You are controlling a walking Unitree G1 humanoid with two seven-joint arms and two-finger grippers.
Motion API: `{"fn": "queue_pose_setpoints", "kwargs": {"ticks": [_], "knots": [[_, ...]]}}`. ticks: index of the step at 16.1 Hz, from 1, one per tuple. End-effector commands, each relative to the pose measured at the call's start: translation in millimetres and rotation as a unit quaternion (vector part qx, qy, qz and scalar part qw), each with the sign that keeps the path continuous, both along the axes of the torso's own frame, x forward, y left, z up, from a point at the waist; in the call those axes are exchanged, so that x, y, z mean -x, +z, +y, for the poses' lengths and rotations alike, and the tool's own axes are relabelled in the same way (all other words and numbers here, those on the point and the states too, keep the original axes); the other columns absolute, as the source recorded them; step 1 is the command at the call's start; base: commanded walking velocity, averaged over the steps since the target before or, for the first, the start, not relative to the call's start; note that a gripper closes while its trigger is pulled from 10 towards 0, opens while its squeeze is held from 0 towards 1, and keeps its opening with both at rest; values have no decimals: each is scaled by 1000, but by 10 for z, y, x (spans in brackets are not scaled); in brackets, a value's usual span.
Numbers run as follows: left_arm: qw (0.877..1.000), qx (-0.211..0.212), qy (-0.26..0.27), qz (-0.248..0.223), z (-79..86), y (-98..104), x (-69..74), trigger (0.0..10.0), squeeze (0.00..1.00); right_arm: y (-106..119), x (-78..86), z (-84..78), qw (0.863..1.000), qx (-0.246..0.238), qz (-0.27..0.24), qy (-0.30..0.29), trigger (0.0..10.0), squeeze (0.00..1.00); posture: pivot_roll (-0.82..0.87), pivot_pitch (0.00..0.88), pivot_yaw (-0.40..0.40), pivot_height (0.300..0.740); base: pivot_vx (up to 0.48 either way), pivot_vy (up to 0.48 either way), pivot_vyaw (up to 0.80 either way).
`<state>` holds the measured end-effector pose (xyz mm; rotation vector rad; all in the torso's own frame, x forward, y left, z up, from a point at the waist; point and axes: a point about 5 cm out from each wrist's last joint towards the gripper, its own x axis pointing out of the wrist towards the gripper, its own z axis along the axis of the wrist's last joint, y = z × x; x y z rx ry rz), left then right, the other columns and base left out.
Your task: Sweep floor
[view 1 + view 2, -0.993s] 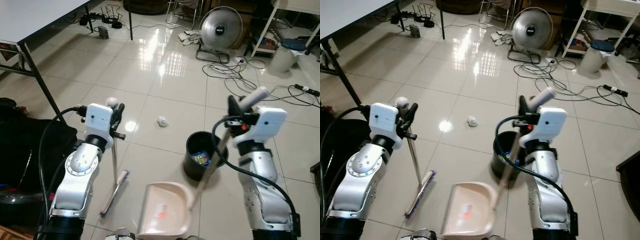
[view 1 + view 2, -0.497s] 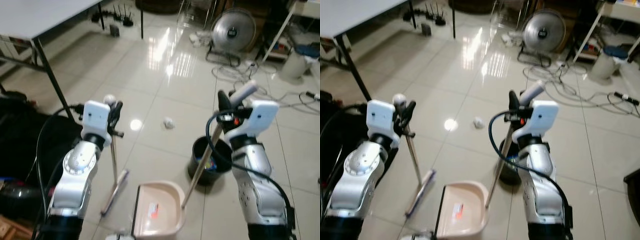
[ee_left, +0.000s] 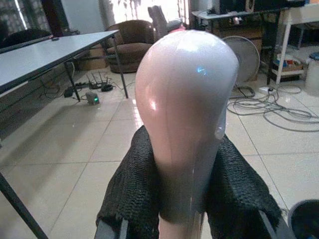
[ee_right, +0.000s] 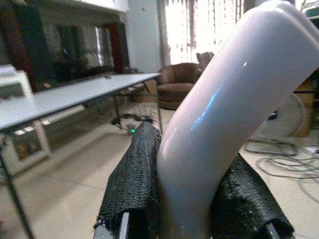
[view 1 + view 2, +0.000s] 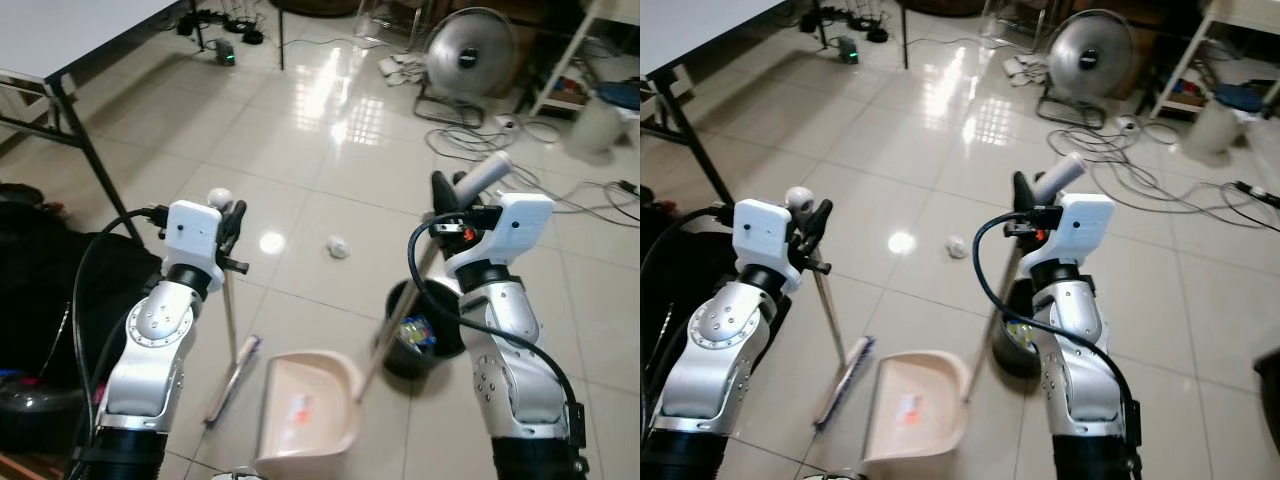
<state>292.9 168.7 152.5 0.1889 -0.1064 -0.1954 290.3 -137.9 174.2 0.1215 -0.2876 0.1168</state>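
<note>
My left gripper (image 5: 232, 228) is shut on the top of a thin broom handle (image 5: 228, 305); the broom's brush head (image 5: 233, 378) rests on the tiles below. The handle's pale knob (image 3: 185, 109) sits between the black fingers (image 3: 132, 194). My right gripper (image 5: 447, 205) is shut on the grey curved grip (image 4: 219, 124) of the dustpan handle (image 5: 395, 315). The beige dustpan (image 5: 305, 412) lies on the floor in front of me, beside the broom. A crumpled white paper ball (image 5: 339, 247) lies on the tiles ahead, between the arms.
A black bin (image 5: 420, 330) with rubbish stands just right of the dustpan. A table (image 5: 60, 45) with black legs is at the left. A fan (image 5: 468, 58), loose cables (image 5: 560, 190) and a white shelf stand at the back right. A dark bag (image 5: 40, 290) lies at my left.
The view has shifted between frames. The dustpan has slid left, away from the bin, toward the broom. Both grippers keep their hold.
</note>
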Motion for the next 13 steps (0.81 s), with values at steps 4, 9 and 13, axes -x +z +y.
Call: {"fn": "queue_pose_setpoints", "kwargs": {"ticks": [4,9,13], "knots": [[1000,-3,10,-6,52,15,85,10000,0,259,-54,28,997,-1,-77,15,10000,0,109,54,-72,740,426,0,0],[1000,-10,19,-5,106,14,65,10000,0,286,-89,73,995,-6,-87,38,10000,0,98,56,-71,740,423,0,0],[999,-16,31,-9,190,47,41,10000,0,281,-93,108,994,-47,-81,50,10000,0,93,66,-74,740,426,0,0]]}}
